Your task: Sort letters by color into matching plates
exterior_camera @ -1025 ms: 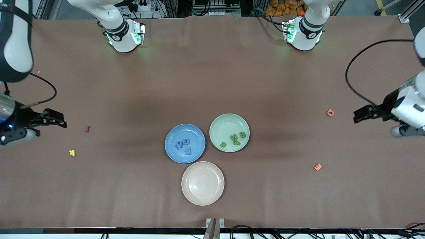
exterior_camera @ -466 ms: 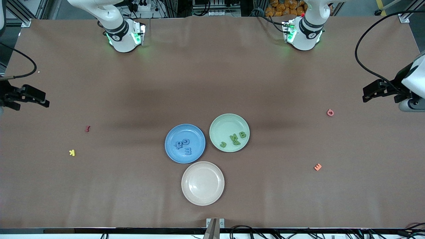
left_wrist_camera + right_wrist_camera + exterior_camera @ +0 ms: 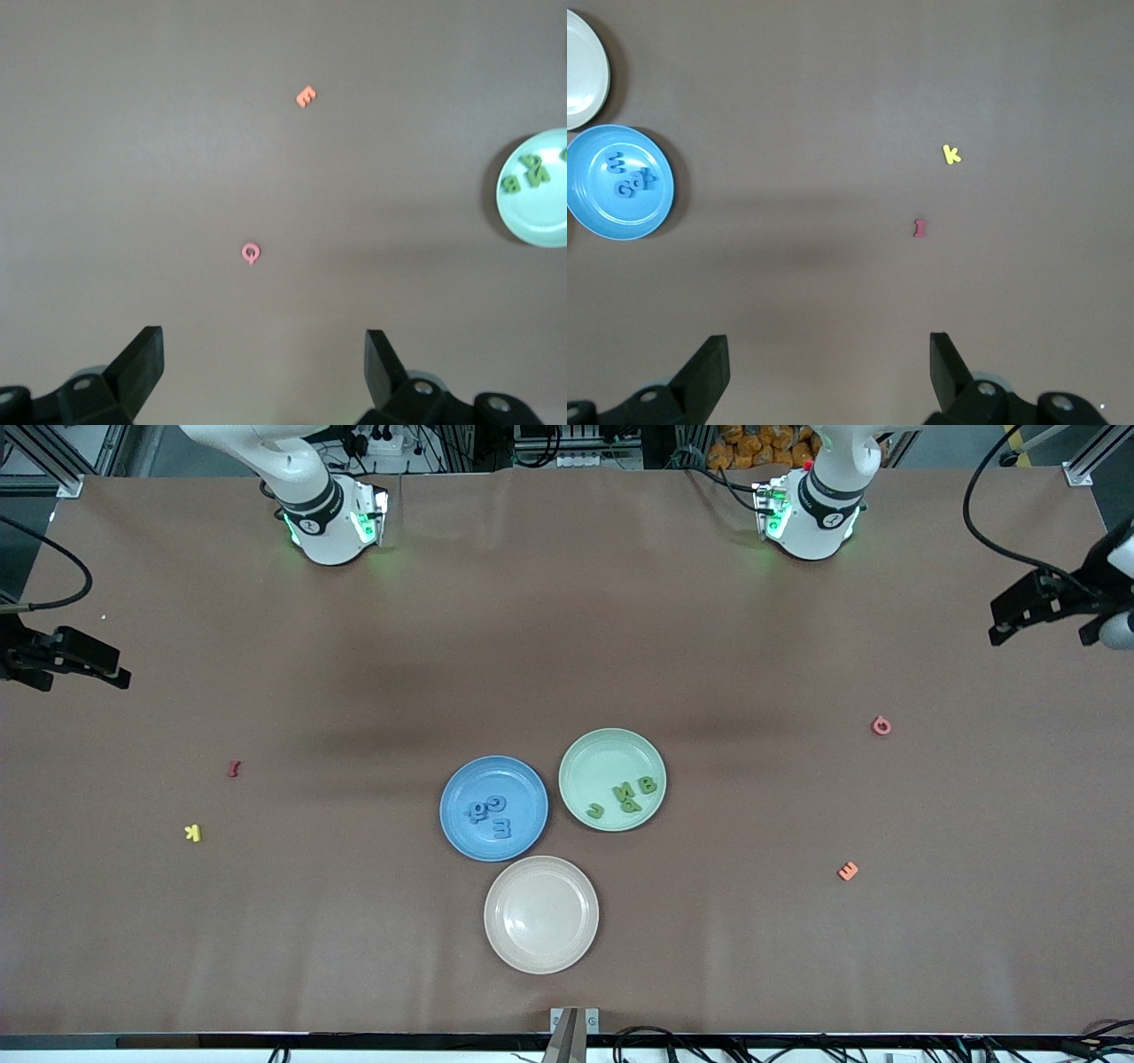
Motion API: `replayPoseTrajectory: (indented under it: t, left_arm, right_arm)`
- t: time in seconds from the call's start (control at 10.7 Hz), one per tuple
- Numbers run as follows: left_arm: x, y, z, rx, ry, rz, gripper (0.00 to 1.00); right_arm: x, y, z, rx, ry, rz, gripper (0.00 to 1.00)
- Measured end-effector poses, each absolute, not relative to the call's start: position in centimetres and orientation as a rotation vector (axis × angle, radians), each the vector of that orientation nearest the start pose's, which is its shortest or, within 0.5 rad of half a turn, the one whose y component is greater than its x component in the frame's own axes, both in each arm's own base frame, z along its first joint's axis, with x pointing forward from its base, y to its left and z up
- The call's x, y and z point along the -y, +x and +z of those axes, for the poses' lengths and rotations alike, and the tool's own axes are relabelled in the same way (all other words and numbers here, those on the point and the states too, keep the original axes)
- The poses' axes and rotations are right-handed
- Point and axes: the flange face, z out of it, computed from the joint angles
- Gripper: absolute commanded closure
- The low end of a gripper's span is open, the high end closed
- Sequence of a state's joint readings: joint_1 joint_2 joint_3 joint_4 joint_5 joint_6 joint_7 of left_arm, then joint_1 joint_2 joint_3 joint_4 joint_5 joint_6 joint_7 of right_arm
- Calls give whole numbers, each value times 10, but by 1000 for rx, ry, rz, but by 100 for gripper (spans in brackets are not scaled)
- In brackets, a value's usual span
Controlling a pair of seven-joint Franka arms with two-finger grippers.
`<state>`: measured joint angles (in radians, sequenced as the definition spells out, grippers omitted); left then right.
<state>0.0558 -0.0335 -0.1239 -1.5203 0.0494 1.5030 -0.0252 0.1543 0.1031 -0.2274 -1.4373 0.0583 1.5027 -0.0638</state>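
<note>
Brown cloth covers the table point(image 3: 567, 646) in the front view; the blue plate point(image 3: 461, 788) sits at centre, touching the green plate point(image 3: 589, 757) beside it, with the cream plate point(image 3: 541, 914) just below both; blue letters point(image 3: 490, 816) lie in the blue plate, green letters point(image 3: 627, 797) in the green plate; a red letter point(image 3: 234, 769) and a yellow letter point(image 3: 192, 833) lie at mid-left, a pink letter point(image 3: 881, 725) and an orange letter point(image 3: 848, 871) at mid-right; the right gripper point(image 3: 111, 673) hangs at the left edge, the left gripper point(image 3: 1005, 615) at the upper right edge.

Left wrist view: fingers point(image 3: 142, 359) spread, holding nothing; pink and orange letters on bare cloth; green plate at the right edge.

Right wrist view: fingers point(image 3: 709, 363) spread, holding nothing; red and yellow letters right of centre; blue plate at the left edge, cream plate in the upper left corner.
</note>
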Motion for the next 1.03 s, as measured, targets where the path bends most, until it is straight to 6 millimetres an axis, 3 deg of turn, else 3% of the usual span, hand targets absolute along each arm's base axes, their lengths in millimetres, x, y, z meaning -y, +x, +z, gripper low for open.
replayPoseTrajectory:
  t: [0.28, 1.03]
  left_arm:
    - [33, 519, 645, -62, -3082, 31, 0]
    - [35, 531, 647, -50, -3158, -67, 0]
  right_arm:
    - [2, 580, 624, -29, -3103, 49, 0]
    - [-23, 583, 631, 27, -3101, -6, 0]
